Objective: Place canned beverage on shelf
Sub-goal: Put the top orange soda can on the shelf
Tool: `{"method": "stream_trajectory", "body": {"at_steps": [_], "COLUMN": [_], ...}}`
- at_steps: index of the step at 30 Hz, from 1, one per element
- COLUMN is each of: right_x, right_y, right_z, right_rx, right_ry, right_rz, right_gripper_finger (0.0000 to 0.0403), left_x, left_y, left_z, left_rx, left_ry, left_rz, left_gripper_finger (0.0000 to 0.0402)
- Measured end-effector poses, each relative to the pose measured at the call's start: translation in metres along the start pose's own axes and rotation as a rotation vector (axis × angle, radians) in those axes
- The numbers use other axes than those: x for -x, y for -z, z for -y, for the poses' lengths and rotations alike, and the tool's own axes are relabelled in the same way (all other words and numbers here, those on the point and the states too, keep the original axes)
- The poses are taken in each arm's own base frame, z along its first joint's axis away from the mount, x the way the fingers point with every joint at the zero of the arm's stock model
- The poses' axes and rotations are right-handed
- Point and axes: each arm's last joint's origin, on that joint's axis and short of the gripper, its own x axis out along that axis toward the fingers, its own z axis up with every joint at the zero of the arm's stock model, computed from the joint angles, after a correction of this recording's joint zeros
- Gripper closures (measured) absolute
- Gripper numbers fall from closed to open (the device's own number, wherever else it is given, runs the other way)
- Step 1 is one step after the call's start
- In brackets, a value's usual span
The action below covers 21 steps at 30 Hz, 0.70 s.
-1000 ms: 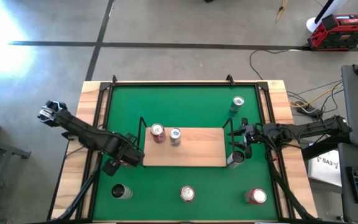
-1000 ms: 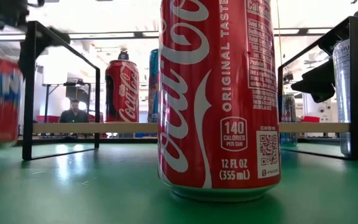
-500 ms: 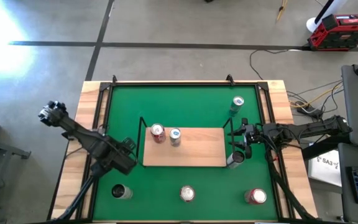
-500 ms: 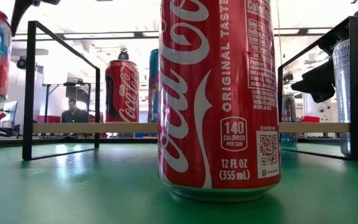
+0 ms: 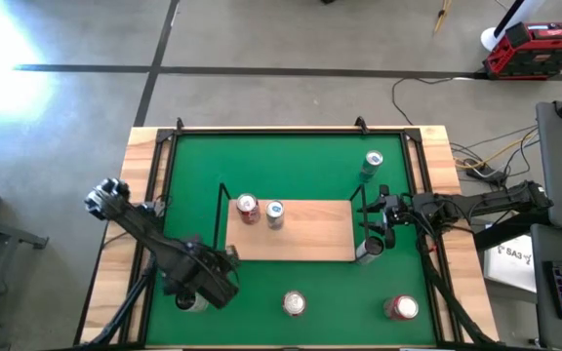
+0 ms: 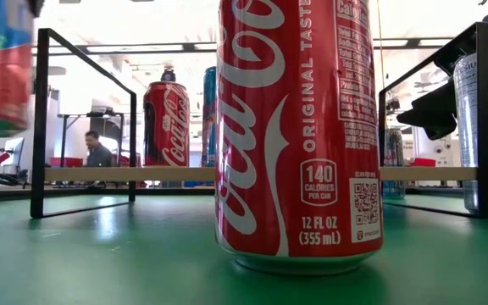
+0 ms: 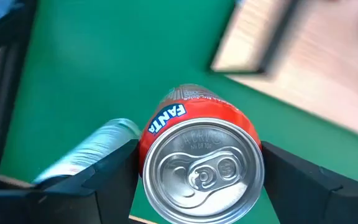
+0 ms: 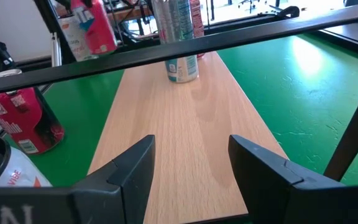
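While my left gripper (image 7: 197, 180) pinches a Fanta can (image 7: 201, 165) near the shelf (image 5: 291, 231), right gripper (image 5: 377, 226) stays partly open.

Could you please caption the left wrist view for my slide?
Left gripper holds an orange Fanta can above the green mat, near the shelf.
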Motion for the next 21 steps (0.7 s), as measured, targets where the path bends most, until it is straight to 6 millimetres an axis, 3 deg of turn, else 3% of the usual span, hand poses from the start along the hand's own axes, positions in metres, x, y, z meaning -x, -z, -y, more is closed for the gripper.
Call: {"method": "stream_trajectory", "body": {"at_steps": [5, 9, 21], "right_x": [0.0, 0.0, 0.0], "right_y": [0.0, 0.0, 0.0], "right_z": [0.0, 0.0, 0.0], "right_rx": [0.0, 0.0, 0.0], "right_ry": [0.0, 0.0, 0.0], "right_rz": [0.0, 0.0, 0.0], "right_gripper_finger": [0.0207, 0.0207, 0.0207], "left_x": [0.002, 0.003, 0.006], "left_y": [0.024, 0.031, 0.019], "left_z": [0.02, 0.033, 0.09], "left_rx": [-0.172, -0.286, -0.615], "left_ry": [0.097, 0.15, 0.168], "left_rz": [0.044, 0.083, 0.091], "left_gripper_finger": [0.0123, 0.0123, 0.0122]}}
